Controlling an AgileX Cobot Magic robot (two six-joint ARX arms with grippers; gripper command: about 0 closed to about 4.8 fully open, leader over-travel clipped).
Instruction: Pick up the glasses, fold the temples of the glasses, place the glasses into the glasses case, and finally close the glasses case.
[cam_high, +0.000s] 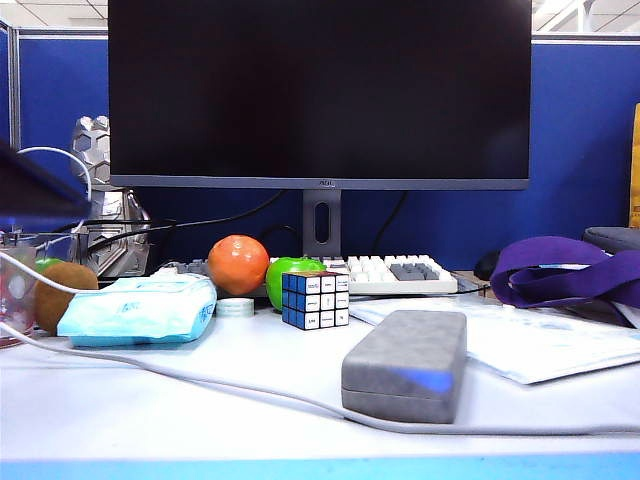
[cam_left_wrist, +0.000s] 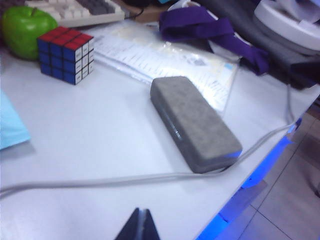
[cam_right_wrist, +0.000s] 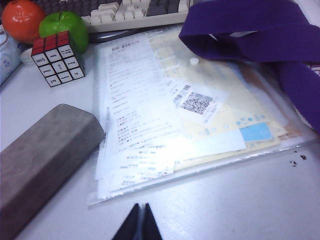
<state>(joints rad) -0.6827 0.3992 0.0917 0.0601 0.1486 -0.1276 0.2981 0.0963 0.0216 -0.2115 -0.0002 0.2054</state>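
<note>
The glasses case (cam_high: 404, 364) lies shut on the white desk (cam_high: 180, 400), and I place everything else from it. A grey cable (cam_left_wrist: 150, 177) runs along the desk in front of the case and curves against its near end, close to the desk's edge. Behind the case and to one side stands a Rubik's cube (cam_high: 315, 298), well apart from it, with a green apple (cam_high: 290, 275) just behind the cube and an orange (cam_high: 237, 264) beside the apple. A light-blue wipes packet (cam_high: 140, 310) lies farther off on the cube's side of the case. On the case's other side a clear sleeve of printed papers (cam_right_wrist: 175, 115) lies flat, its edge just beside the case's long side. A purple strap (cam_right_wrist: 260, 35) lies across the sleeve's far corner. A keyboard (cam_high: 395, 273) and a dark monitor (cam_high: 320, 90) stand behind all of this.

The case is oblong, its long axis running from near the papers toward the desk's front edge, lid uppermost. It is grey, felt-textured and round-cornered, with a thin seam along its side.

My left gripper (cam_left_wrist: 141, 225) hangs above the desk on the near side of the cable, its jaws almost closed. My right gripper (cam_right_wrist: 139, 222) hovers near the front edge of the papers, just beside the case, and it is closed tight and empty.
</note>
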